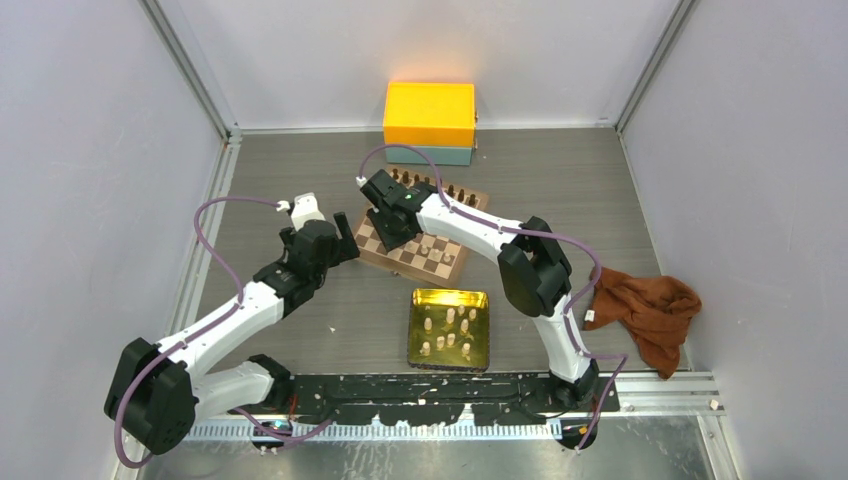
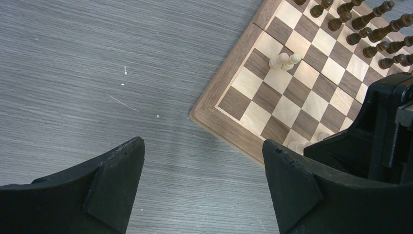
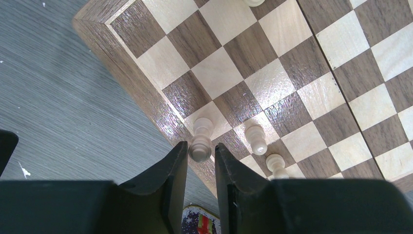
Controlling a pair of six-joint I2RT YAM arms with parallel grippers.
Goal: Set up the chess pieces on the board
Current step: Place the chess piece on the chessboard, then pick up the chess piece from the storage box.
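The board [image 1: 372,258] lies at mid-table, with dark pieces [image 1: 455,192] along its far edge. My right gripper [image 3: 200,146] is over the board's near left corner, partly open around a cream chess piece [image 3: 200,144] that stands on a light square by the border. Two more cream pieces [image 3: 255,139] stand beside it. More cream pieces [image 1: 449,330] lie in the gold tray [image 1: 449,297]. My left gripper [image 2: 203,146] is open and empty, low over the bare table just left of the board [image 2: 272,92]. Two cream pieces [image 2: 285,60] lean together on the board in the left wrist view.
An orange box [image 1: 430,113] on a teal one stands behind the board. A brown cloth [image 1: 650,310] lies at the right. My right arm reaches across the board from the right. My left gripper [image 1: 340,245] is close to my right gripper [image 1: 392,232].
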